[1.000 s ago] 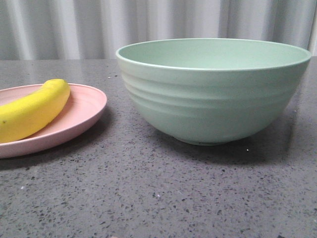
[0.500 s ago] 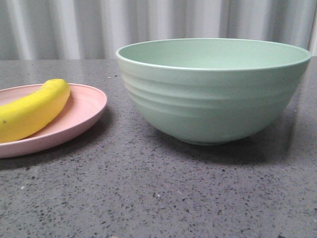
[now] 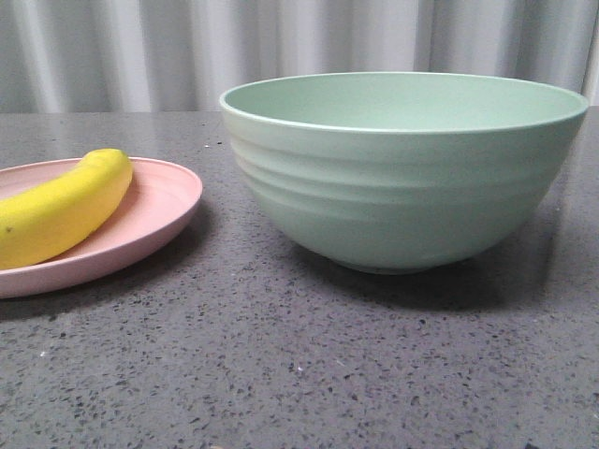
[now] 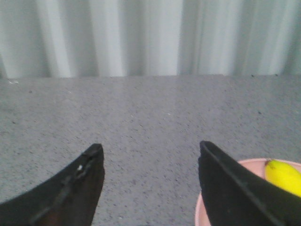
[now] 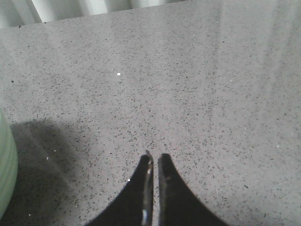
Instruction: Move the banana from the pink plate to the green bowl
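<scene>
Front view: the banana (image 3: 64, 206), smooth, bright yellow and curved, lies on the shallow matte pink plate (image 3: 159, 210), left of the deep, ridged mint-green bowl (image 3: 402, 168) on the speckled grey counter (image 3: 299, 365).

Left wrist view: the left gripper (image 4: 149, 153) is spread wide and empty, the banana's end just beside one finger.

Right wrist view: the right gripper (image 5: 154, 157) is closed, empty, near the bowl.
</scene>
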Motion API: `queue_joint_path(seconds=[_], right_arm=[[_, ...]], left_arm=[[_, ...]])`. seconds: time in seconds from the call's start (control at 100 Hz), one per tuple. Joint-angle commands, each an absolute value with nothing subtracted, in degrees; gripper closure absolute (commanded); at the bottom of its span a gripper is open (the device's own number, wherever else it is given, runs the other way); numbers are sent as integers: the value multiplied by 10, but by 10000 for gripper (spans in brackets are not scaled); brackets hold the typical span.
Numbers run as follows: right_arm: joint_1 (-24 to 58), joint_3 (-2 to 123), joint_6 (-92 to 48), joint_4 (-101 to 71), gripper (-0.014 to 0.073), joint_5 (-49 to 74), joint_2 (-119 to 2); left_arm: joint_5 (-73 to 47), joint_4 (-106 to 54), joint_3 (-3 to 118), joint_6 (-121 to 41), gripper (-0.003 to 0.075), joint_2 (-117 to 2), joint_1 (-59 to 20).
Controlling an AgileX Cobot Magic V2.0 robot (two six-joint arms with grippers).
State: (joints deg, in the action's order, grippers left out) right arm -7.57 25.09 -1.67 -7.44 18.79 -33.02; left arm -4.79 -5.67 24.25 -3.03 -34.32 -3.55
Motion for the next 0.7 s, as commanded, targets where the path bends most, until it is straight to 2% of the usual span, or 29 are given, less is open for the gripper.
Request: queue_joint_path(seconds=[0.0, 0.46, 0.69], right_arm=[[-78, 271, -19, -76, 657, 141, -335], [-78, 271, -19, -76, 657, 141, -335], [-78, 271, -19, -76, 657, 142, -335]], left_arm=[[-75, -61, 302, -23, 310, -371, -65], [-368, -61, 482, -58, 310, -572, -255], [-490, -65, 538, -71, 310, -666, -276]])
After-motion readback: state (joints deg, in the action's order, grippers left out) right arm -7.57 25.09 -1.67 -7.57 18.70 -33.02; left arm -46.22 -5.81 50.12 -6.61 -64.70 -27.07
